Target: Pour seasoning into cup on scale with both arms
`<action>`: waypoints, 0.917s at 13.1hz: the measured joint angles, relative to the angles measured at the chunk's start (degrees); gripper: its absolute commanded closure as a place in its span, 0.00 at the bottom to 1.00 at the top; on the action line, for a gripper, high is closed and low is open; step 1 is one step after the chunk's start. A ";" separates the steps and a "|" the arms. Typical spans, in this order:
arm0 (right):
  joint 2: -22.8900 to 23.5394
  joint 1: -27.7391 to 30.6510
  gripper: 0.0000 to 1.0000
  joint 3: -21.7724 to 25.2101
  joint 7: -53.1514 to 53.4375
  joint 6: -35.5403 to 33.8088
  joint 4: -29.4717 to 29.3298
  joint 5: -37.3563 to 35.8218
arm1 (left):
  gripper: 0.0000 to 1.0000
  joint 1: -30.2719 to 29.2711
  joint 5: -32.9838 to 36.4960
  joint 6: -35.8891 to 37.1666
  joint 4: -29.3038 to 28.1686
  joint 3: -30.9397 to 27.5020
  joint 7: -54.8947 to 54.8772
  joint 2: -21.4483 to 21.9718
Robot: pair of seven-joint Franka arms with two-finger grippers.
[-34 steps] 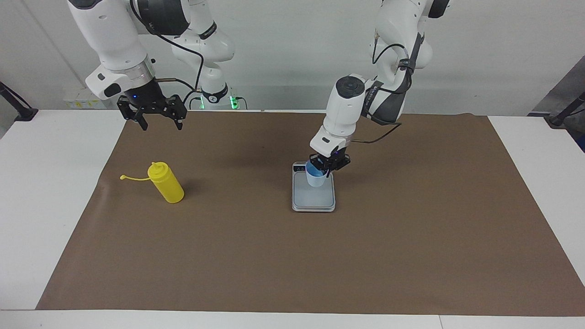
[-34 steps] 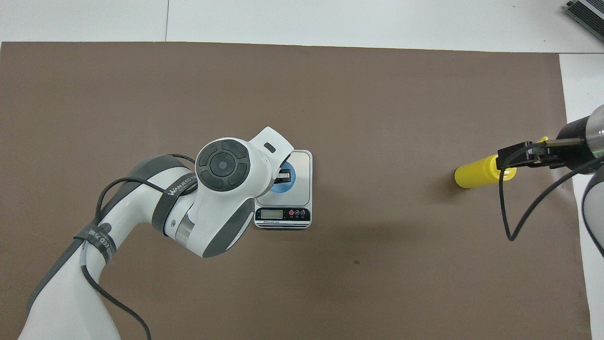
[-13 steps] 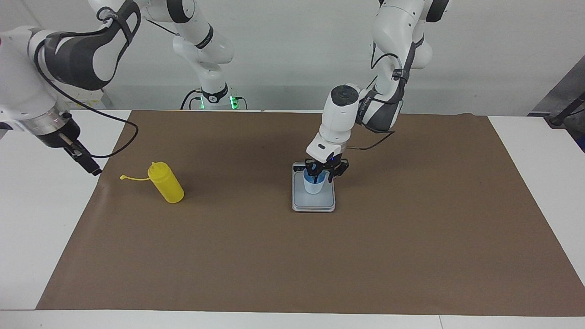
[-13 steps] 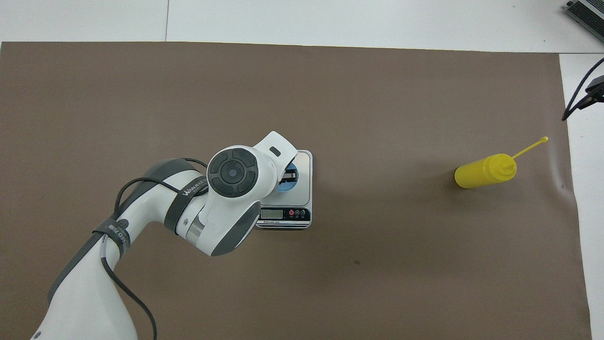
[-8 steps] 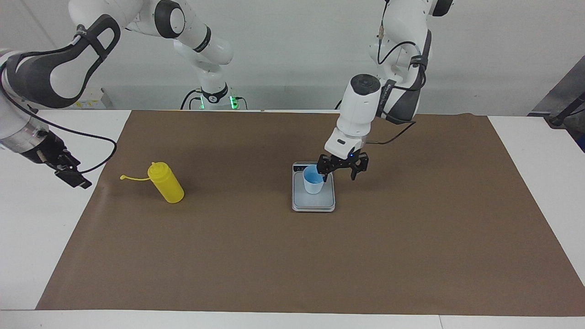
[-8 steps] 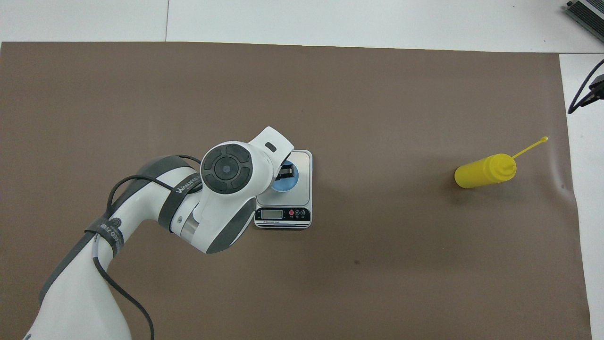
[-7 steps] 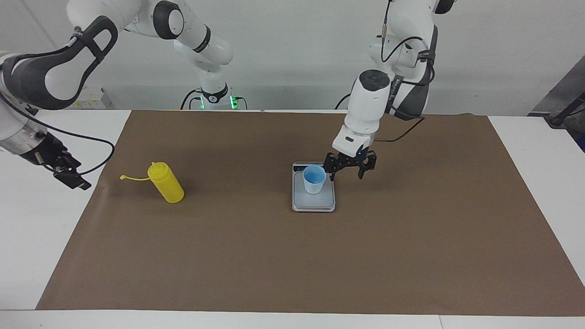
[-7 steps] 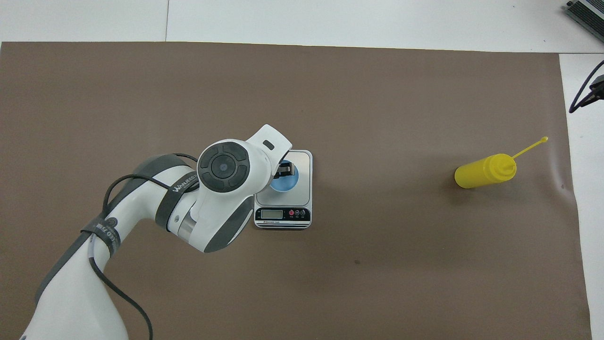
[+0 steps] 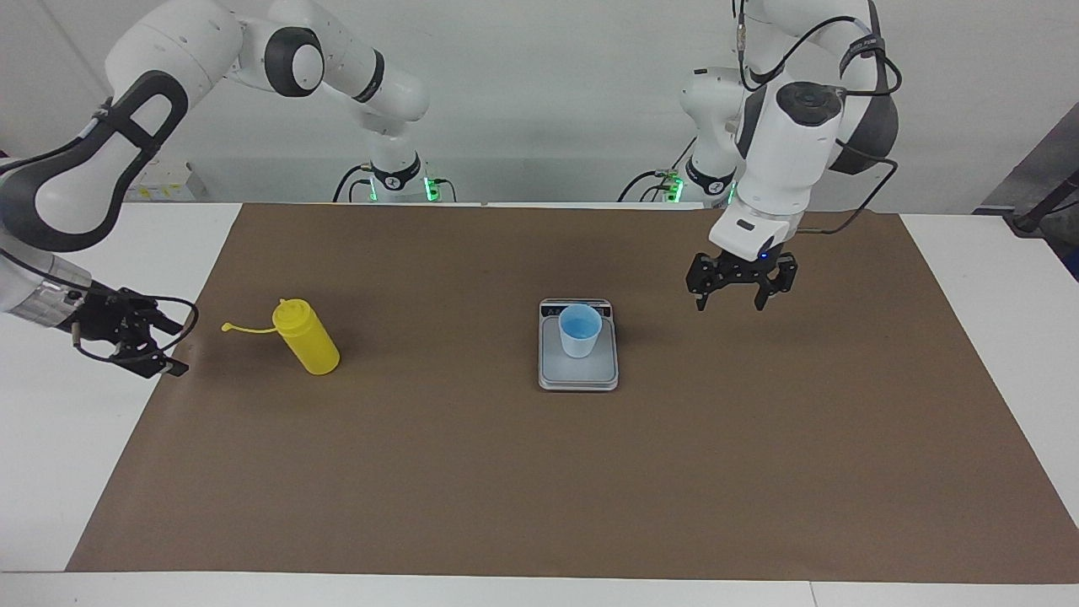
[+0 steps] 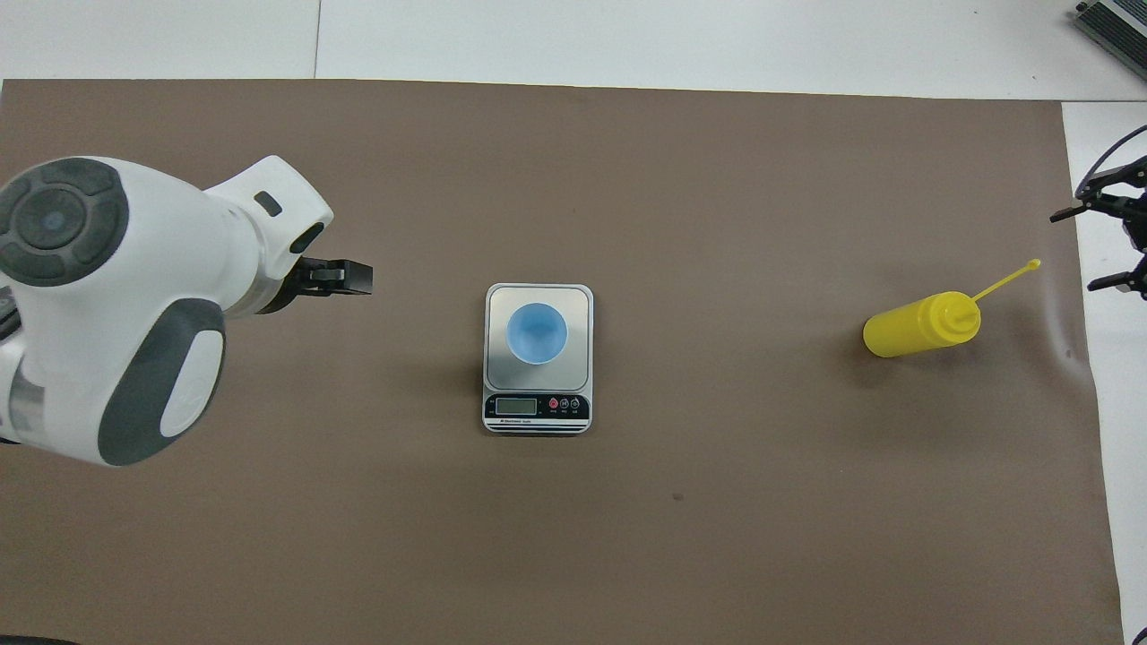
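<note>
The light-blue cup (image 9: 579,330) (image 10: 536,333) stands upright on the silver-grey scale (image 9: 578,377) (image 10: 536,408), with nothing touching it. My left gripper (image 9: 729,303) (image 10: 345,278) hangs open and empty over the brown mat, off the scale toward the left arm's end. The yellow seasoning bottle (image 9: 308,340) (image 10: 914,327) stands on the mat toward the right arm's end, its cap strap stretched out sideways. My right gripper (image 9: 156,346) (image 10: 1107,249) is low over the mat's edge just past the strap's tip, open and turned toward the bottle, not touching it.
The brown mat (image 9: 539,472) covers most of the white table (image 9: 50,438). Black clamp stands sit at the table's corners near the robots (image 9: 34,202). A grey device (image 10: 1116,27) lies at the table's farthest corner on the right arm's end.
My left gripper opened off the cup, rose and swung away toward its own end, leaving the cup on the scale. My right gripper dropped lower, closer to the bottle's strap.
</note>
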State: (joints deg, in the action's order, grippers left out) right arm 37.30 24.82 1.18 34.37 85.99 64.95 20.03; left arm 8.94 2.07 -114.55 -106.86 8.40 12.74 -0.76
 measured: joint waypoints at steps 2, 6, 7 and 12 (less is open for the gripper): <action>1.36 0.86 0.00 0.02 4.40 -0.77 1.86 4.06 | 0.00 -3.22 -1.39 2.23 0.00 -0.09 -5.65 1.52; -0.15 1.89 0.00 0.04 14.49 0.91 11.44 12.21 | 0.00 -6.99 -1.69 6.45 0.37 -0.25 -11.45 3.89; -1.30 1.82 0.00 0.02 16.59 2.03 14.73 14.16 | 0.00 -7.75 -1.69 7.72 0.97 -0.31 -12.45 4.26; -6.82 1.71 0.00 -0.17 18.43 6.99 27.86 20.80 | 0.00 -9.37 -1.69 17.76 8.73 -1.11 -15.08 5.04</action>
State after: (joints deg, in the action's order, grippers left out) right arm 30.47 26.54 1.02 52.79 92.98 92.81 40.83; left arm -0.42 0.38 -96.79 -98.13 7.29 -2.34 4.28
